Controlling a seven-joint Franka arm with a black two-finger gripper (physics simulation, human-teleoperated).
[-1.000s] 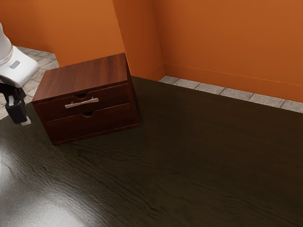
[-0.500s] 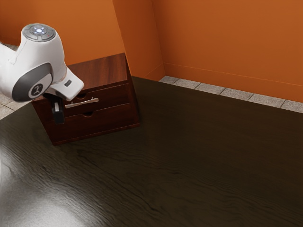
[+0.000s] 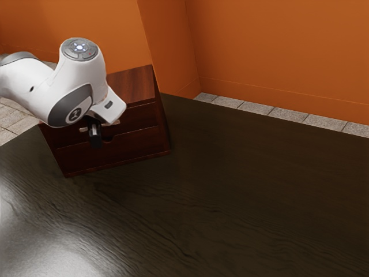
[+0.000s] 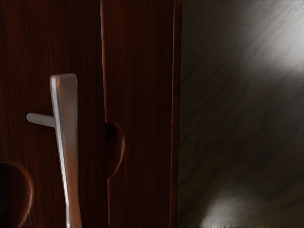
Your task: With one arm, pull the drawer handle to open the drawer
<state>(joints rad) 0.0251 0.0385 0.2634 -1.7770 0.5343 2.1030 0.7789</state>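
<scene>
Gripper [image 3: 95,136] hovers right at the top drawer [image 3: 138,115] front, close to the silver handle [image 4: 65,152]; how wide it's set, can't tell.

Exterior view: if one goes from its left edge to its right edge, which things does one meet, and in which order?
White arm → wooden drawer cabinet → orange wall column → grey tile strip under the long orange wall. The gripper overlaps the cabinet front, so it is left out.
</scene>
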